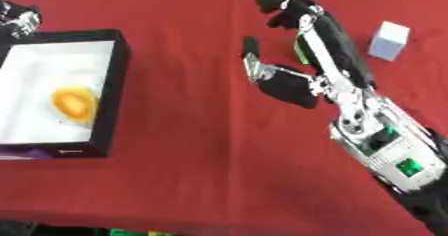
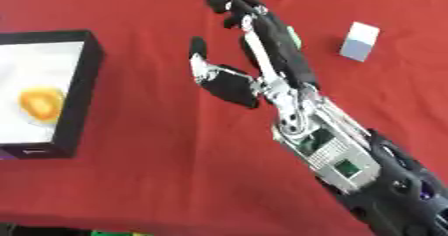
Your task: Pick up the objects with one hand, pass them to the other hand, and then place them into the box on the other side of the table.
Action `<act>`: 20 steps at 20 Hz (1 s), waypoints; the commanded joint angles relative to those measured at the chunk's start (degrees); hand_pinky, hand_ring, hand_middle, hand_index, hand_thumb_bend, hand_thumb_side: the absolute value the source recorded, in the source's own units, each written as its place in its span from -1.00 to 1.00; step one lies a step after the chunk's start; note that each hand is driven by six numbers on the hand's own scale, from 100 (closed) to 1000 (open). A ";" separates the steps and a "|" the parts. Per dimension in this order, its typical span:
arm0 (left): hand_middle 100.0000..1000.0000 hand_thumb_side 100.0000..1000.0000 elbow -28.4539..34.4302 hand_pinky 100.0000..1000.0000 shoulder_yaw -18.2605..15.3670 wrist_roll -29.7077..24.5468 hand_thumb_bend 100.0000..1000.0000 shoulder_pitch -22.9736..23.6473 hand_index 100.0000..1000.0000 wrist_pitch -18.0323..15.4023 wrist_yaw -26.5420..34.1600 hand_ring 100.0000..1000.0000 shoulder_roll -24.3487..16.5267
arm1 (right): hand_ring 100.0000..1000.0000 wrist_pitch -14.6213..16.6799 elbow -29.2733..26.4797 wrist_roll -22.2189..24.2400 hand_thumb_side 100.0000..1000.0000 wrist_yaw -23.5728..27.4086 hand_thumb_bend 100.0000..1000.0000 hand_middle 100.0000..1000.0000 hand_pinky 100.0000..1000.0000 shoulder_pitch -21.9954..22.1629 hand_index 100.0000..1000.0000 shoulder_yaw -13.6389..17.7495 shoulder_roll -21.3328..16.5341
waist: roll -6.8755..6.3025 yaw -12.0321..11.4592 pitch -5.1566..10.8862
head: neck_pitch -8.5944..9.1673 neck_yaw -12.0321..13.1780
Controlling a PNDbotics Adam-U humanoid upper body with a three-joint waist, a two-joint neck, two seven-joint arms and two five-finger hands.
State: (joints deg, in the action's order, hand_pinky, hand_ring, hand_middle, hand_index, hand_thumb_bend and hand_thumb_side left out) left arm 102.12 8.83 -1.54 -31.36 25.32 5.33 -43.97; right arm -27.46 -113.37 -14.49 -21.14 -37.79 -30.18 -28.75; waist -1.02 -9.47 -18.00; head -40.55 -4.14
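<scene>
While the right hand (image 1: pixel 306 55) hovers over the red surface (image 1: pixel 192 145), its fingers (image 1: pixel 284 7) are extended, slightly curled at the tips, and hold nothing.

Step in hand, as judged: reach for the next pickup. A white block (image 1: pixel 388 40) stands near the far right edge, just beyond the hand and apart from it. An orange object (image 1: pixel 73 103) already lies in the black-rimmed box (image 1: pixel 115 75) at the left. Part of the left hand (image 1: pixel 19 19) shows beyond the box's far corner; its finger state cannot be determined. Next move requires shifting the right hand over the block, closing around it, then transferring it leftward.
</scene>
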 commanded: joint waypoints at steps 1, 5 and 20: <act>0.43 0.62 3.87 0.71 -2.03 3.07 -1.00 -0.04 0.56 -2.06 4.51 0.48 0.35 | 0.44 -0.45 -1.22 -0.80 -0.36 1.06 -1.00 0.48 0.54 -0.47 0.67 2.37 -2.15 | -0.01 0.08 1.27 | 1.14 -0.57; 0.43 0.66 7.88 0.72 -4.24 6.04 -1.00 1.50 0.57 -5.95 9.29 0.48 5.45 | 0.46 -2.97 -1.22 0.19 -0.18 6.24 -1.00 0.49 0.54 0.29 0.68 7.74 -6.40 | 0.53 0.23 1.31 | 1.76 -1.81; 0.46 0.63 12.33 0.73 -6.26 8.74 -1.00 3.32 0.59 -11.12 15.71 0.50 14.03 | 0.67 -10.11 9.10 21.45 -0.24 10.43 -1.00 0.69 0.67 -1.82 0.78 17.32 -20.00 | 1.40 -0.09 1.01 | 2.96 -7.34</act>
State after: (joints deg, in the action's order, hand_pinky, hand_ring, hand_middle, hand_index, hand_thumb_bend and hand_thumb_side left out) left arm 113.19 3.31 7.21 -27.64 14.77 20.73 -29.39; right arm -37.75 -105.35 4.73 -9.59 -38.62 -14.01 -46.24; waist 0.45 -9.52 -18.00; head -38.47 -10.84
